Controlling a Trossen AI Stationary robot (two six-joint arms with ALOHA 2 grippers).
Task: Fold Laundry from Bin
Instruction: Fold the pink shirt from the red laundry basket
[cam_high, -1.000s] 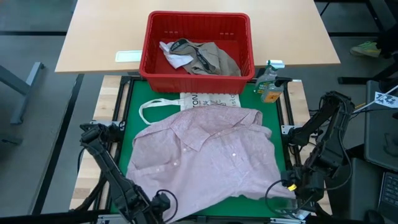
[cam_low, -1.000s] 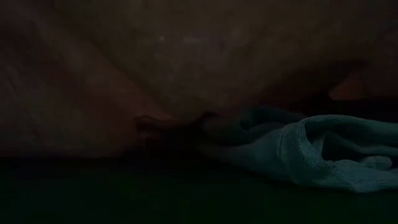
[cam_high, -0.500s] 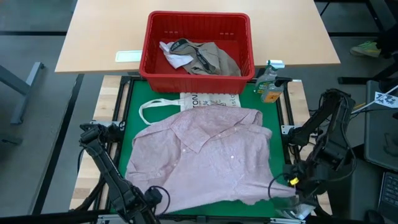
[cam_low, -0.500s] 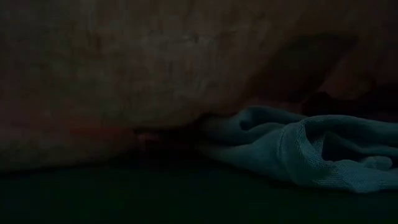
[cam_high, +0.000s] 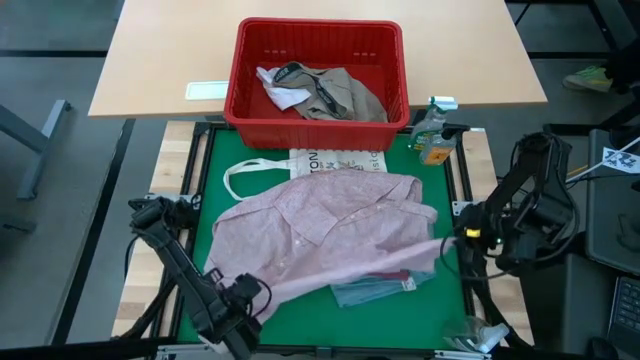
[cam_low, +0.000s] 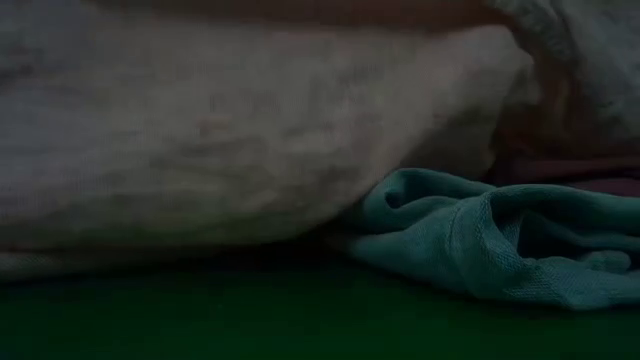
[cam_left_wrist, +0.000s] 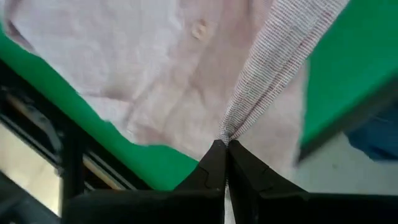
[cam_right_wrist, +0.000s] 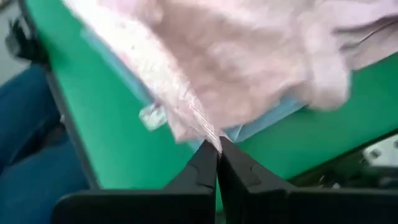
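A pale pink shirt (cam_high: 320, 235) lies spread on the green mat (cam_high: 215, 150), its collar end toward the far edge. My left gripper (cam_high: 240, 297) is shut on the shirt's near left corner. My right gripper (cam_high: 452, 241) is shut on its near right corner. A light blue garment (cam_high: 368, 291) and a maroon piece (cam_high: 392, 275) show under the raised hem. In the low view the pink cloth (cam_low: 250, 140) hangs over the blue garment (cam_low: 490, 245). The red bin (cam_high: 320, 115) at the far edge holds khaki-grey (cam_high: 345, 95) and white (cam_high: 275, 88) pieces. My left gripper pinches the shirt's hem corner (cam_left_wrist: 231, 127) between its two fingertips, coming from above and pointing down. The cloth runs taut away from the fingers as a narrow gathered strip (cam_left_wrist: 273, 56). My right gripper pinches the shirt's near right edge (cam_right_wrist: 208, 134) between its two fingertips, slanting down from the right. That corner is lifted clear of the mat, and the cloth stretches away from the fingers toward the shirt's body.
A white tote bag (cam_high: 335, 160) lies flat under the shirt's far end, its handle (cam_high: 240, 175) looping to the left. A spray bottle (cam_high: 432, 135) stands at the mat's far right corner. A white label (cam_high: 207, 90) lies on the wooden table left of the bin.
Both grippers have carried the shirt's near hem toward the far edge, the right one farther and upward. The near part of the shirt has lifted and drawn back, while the collar end stays put. The light blue and maroon pieces beneath have come into view.
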